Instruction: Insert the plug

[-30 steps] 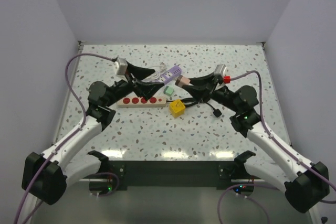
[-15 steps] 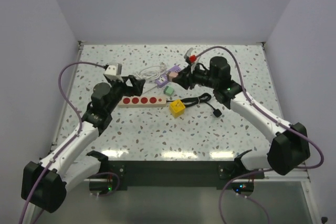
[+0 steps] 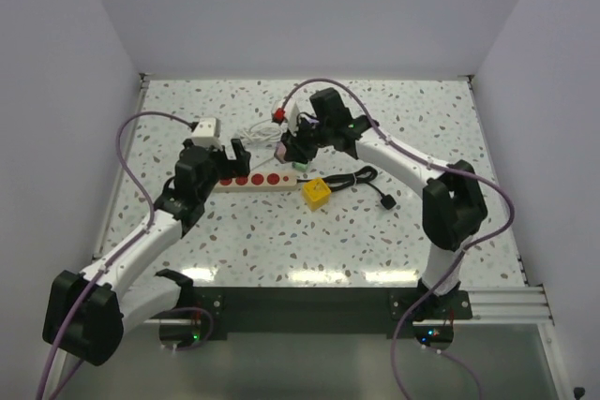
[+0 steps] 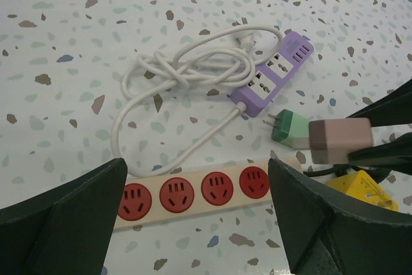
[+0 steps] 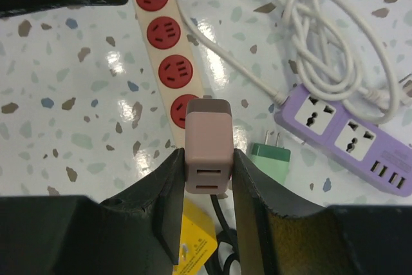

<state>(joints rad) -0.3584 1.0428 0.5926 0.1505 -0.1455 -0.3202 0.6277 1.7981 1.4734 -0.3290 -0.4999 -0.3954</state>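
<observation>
Underneath, speckled table (image 3: pixel 422 241), pale walls (image 3: pixel 309 16) — left hand (image 4: pixel 196 172) released (right hand (image 5: pixel 207 162) around pink plug (image 5: pixel 207 123)).

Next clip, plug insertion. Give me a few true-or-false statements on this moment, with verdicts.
1. The right claw grips the pink plug. True.
2. The left claw is shut on the red strip. False: it is open and empty, clear of the strip.
3. All four sockets of the red strip are empty. True.
4. The green plug sits in the purple strip. False: it lies on the table beside it.
</observation>
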